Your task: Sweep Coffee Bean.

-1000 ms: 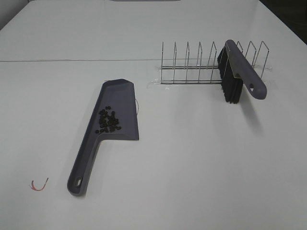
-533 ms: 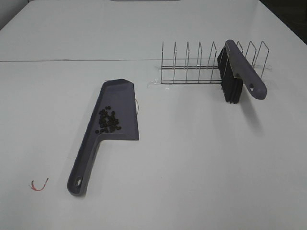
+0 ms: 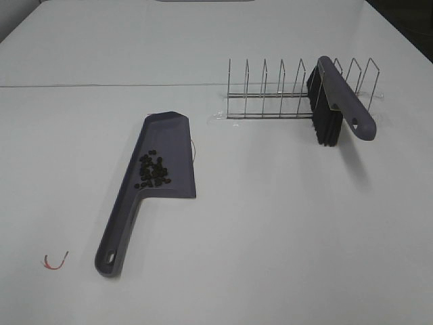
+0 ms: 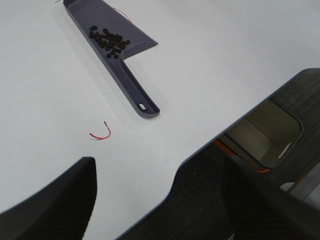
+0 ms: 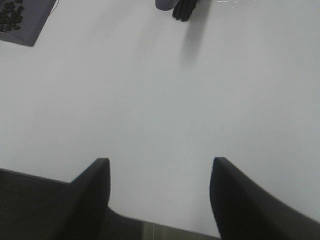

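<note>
The coffee beans lie in a small cluster inside the purple-grey dustpan, which lies flat on the white table with its handle toward the front left. They also show in the left wrist view and, at the frame corner, in the right wrist view. The purple brush with black bristles rests in the wire rack. Neither gripper shows in the exterior high view. My left gripper and right gripper are open and empty, back at the table's front edge.
A thin red string loop lies at the front left of the table, also seen in the left wrist view. The table's front edge drops to a dark floor with a grey-framed object below.
</note>
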You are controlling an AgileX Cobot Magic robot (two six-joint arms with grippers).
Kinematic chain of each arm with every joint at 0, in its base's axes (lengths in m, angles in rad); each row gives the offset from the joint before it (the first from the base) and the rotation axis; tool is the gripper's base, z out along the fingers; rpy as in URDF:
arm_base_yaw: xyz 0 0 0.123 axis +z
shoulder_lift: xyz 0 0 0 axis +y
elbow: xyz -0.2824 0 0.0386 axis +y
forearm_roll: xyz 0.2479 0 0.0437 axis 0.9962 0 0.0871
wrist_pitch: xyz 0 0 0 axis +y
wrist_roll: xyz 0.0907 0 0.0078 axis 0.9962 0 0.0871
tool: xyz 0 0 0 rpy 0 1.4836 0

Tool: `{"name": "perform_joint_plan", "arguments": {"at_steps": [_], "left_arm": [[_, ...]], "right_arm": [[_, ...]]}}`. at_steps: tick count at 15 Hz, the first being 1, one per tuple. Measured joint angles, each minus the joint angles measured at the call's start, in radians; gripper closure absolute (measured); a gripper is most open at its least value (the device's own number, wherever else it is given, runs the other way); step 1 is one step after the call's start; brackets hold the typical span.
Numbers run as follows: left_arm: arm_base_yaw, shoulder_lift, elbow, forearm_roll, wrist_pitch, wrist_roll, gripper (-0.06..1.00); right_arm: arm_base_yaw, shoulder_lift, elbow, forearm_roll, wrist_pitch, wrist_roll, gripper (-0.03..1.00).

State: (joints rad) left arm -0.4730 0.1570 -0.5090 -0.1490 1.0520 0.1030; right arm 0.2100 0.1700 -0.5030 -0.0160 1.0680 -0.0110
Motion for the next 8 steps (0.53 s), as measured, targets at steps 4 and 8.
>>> {"name": "perform_joint_plan", "arguments": {"at_steps": [4,8], "left_arm": [[0.199,0.0,0.0,0.0,-0.001,0.0,0.28],[0.38,-0.003,0.0,0.0,-0.003,0.0,0.28]], "right_arm": [[0.0,0.0,0.0,-0.034,0.0,0.0,0.38],[0.0,0.0,0.0,-0.034,0.0,0.0,0.38]]}}
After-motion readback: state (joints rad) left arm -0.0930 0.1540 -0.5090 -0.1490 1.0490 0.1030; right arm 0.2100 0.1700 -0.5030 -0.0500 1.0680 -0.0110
